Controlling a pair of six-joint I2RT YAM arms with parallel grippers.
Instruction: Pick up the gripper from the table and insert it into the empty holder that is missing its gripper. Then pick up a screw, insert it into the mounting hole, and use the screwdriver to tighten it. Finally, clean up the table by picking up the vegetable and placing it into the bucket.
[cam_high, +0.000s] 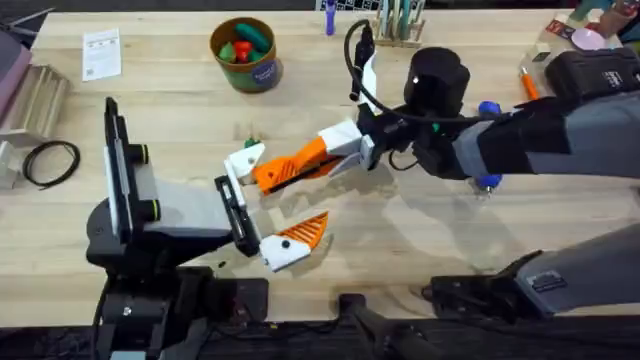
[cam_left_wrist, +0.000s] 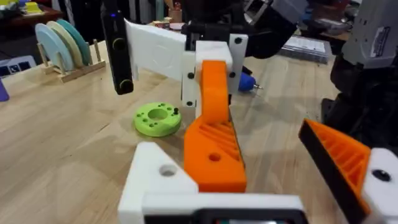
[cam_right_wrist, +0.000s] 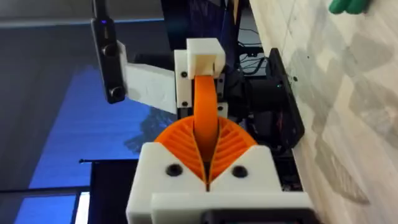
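While the right gripper (cam_high: 318, 160) reached in from the right of the overhead frame, its orange pads were clamped shut on the gripper (cam_high: 290, 166), the loose orange fingertip, at frame center. In the right wrist view the two ribbed pads (cam_right_wrist: 231, 144) pinched that orange piece (cam_right_wrist: 204, 112) between them, w/ its far end set against the holder (cam_right_wrist: 202, 59), a white block. In the left wrist view the same piece (cam_left_wrist: 214, 134) stood upright just beside the bare white holder (cam_left_wrist: 158, 174). Left gripper (cam_high: 275, 205) sat lower center of the overhead frame, jaws spread wide, holding nothing; its orange-tipped finger (cam_high: 305, 232) was well apart from the bare one. Screwdriver (cam_high: 488, 108), blue, partly hidden behind the right arm at mid right. Bucket (cam_high: 246, 55) at upper center held toy vegetables. Green ring disc (cam_left_wrist: 158, 118) lay on the table (cam_high: 180, 110).
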